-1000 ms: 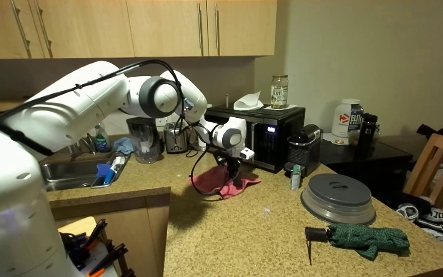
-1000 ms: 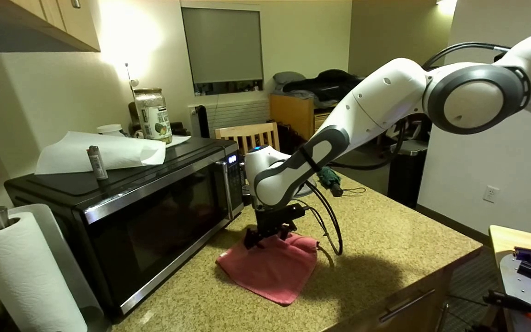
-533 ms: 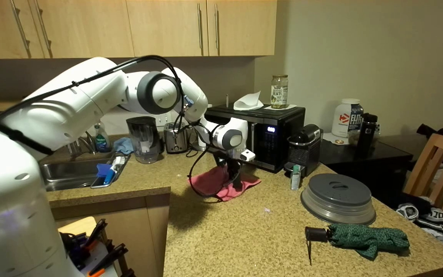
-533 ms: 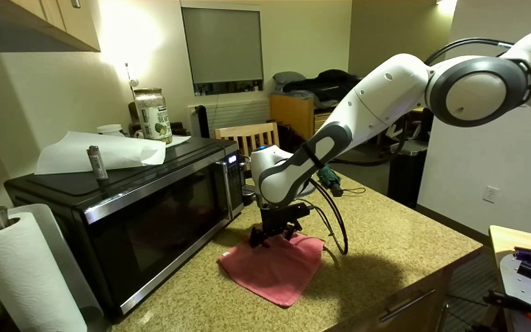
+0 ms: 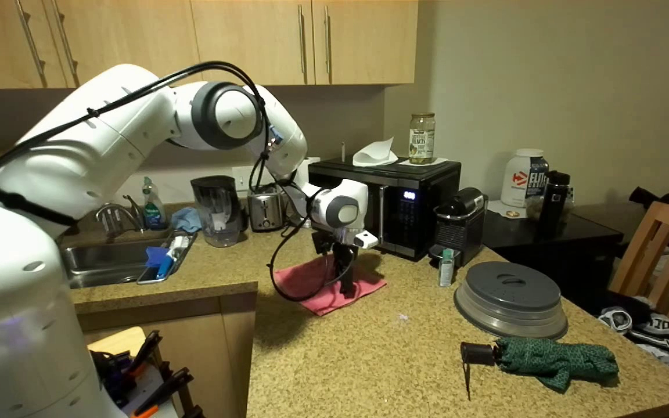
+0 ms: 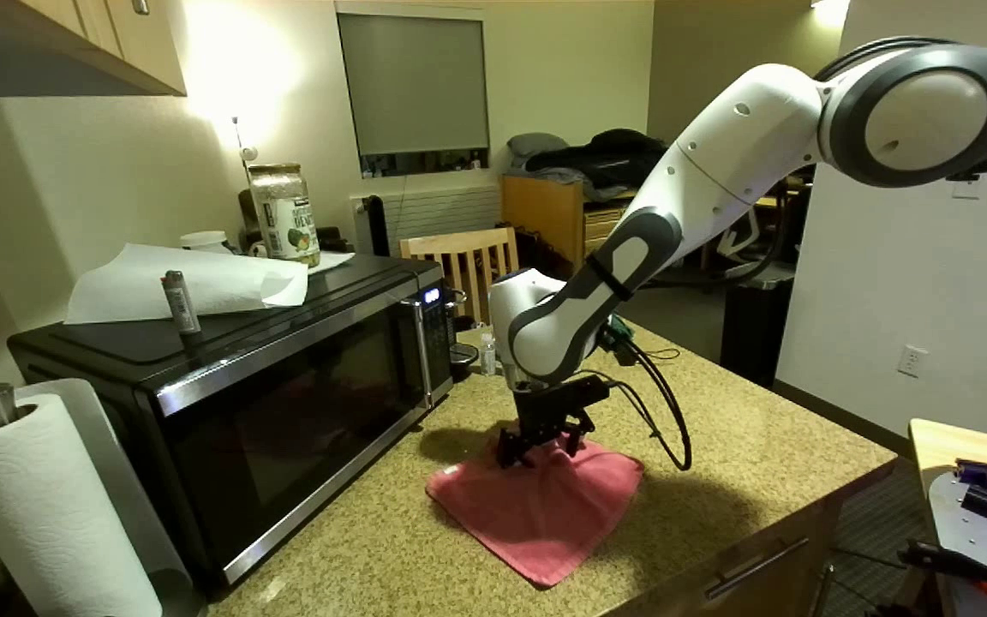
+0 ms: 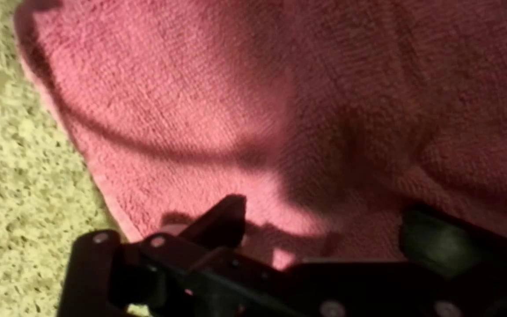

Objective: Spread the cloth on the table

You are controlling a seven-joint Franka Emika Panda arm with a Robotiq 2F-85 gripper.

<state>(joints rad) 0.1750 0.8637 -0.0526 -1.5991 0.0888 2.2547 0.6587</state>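
Cloth [image 6: 545, 514] pink, nubby, creased, on speckled countertop [image 5: 381, 360]; gripper [image 6: 542, 450] jaws apart.

wall [image 6: 245, 60]: burnt-out glow | cloth [image 7: 218, 101]: partly shadowed | wrist view: soft

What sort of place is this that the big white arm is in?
A kitchen, most likely in someone's home: there are a metal sink and a microwave, and in an exterior view what looks like a bed shows in the background.
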